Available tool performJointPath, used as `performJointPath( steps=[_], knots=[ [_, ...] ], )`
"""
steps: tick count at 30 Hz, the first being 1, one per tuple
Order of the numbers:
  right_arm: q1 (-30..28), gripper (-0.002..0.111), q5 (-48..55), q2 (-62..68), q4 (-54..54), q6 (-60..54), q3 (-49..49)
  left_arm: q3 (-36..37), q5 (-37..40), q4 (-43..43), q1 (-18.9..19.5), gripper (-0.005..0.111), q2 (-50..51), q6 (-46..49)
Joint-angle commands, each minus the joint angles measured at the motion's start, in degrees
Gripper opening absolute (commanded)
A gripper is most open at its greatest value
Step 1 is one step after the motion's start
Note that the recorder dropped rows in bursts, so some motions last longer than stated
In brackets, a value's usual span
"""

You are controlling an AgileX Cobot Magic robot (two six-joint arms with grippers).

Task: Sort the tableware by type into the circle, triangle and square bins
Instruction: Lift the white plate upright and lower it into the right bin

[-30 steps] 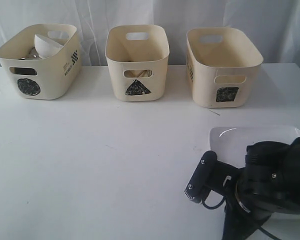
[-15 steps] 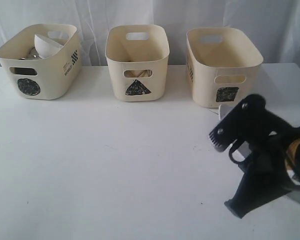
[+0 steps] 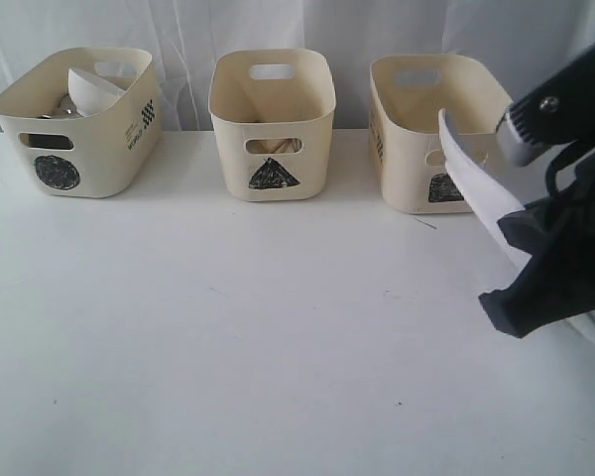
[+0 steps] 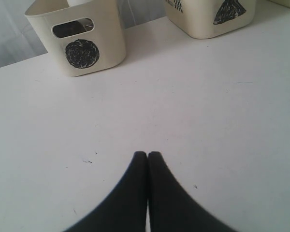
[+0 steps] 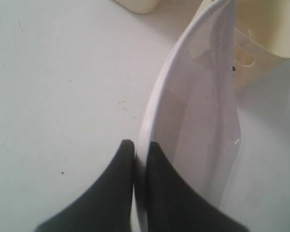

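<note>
Grips the tilted plate [image 5: 198, 121] in the right pincer [image 5: 140, 144] near the square bin [image 3: 407, 164], holds the left pincer [image 4: 148, 154] clenched.

Row on table [image 3: 228, 327]: circle bin [image 3: 79, 124] left, triangle bin [image 3: 273, 124] middle, square bin [image 3: 416, 129] right. Bowl [image 3: 94, 87] in circle bin. Plate [image 3: 481, 193] in my right gripper [image 5: 141, 145], tilted, before square bin.

Three tubs, all cream: circle-marked tub [image 3: 99, 149], triangle-marked tub [image 3: 273, 109], square-marked tub [image 3: 407, 164]. Each shape mark is a black scribble fill. The side of the circle-marked tub has a small black checkered print [image 3: 147, 112].

Bowl [image 3: 94, 87]: white.
Square plate [image 3: 476, 188]: plain glossy white.
Worktop [image 3: 228, 327]: white, a few dark specks.
Curtain [image 3: 178, 30]: white.
Left claw [image 4: 148, 157] and right claw [image 5: 141, 143]: black.
</note>
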Motion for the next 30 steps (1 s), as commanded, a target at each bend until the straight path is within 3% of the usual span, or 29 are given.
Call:
performJointPath(
  steps=[1, 9, 16, 30],
  knots=[
    [0.10, 0.000, -1.60, -2.48, -2.08, -1.06, -3.31, 0.17, 0.32, -0.19, -0.29, 0.000, -0.28, 0.02],
    [0.10, 0.000, -3.63, -1.98, -3.27, -5.32, -10.18, 0.17, 0.32, -0.19, -0.29, 0.000, -0.28, 0.02],
    [-0.68, 0.000, -7.61, 6.68, -7.96, -6.89, -17.75, 0.17, 0.32, -0.19, -0.29, 0.000, -0.28, 0.02],
    [-15.82, 0.000, -24.95, 26.12, -9.60, -10.12, -26.17, 0.17, 0.32, -0.19, -0.29, 0.000, -0.28, 0.02]
  ],
)
